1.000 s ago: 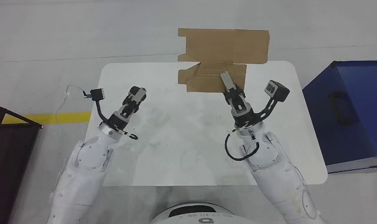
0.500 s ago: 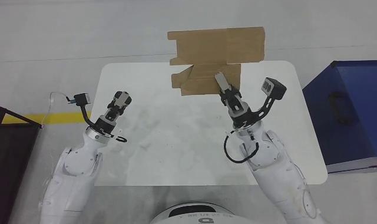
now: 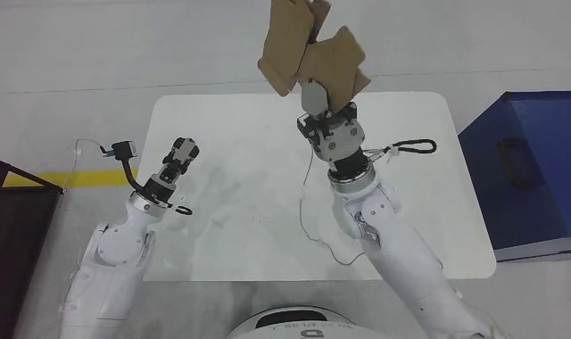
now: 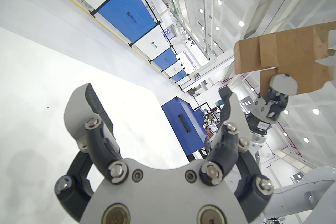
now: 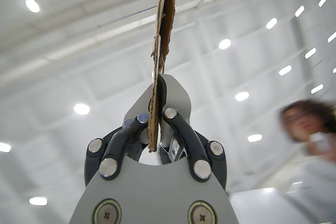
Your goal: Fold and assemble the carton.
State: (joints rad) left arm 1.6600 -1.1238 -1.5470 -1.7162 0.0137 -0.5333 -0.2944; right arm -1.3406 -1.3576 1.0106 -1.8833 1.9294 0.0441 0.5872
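- The right gripper (image 3: 313,96) clamps the lower edge of the carton (image 3: 306,46), raised above the tabletop (image 3: 241,214).
- The carton seems partly folded.
- The left gripper (image 4: 158,95) hovers spread, empty.

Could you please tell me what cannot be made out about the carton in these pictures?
Top view: the carton runs past the picture's upper edge, so its far end is cut off.
Right wrist view: the carton stands edge-on in the right tool, so its faces and flaps are hidden.
Left wrist view: the picture's edge cuts off part of the carton, and the right tool covers a patch of it.
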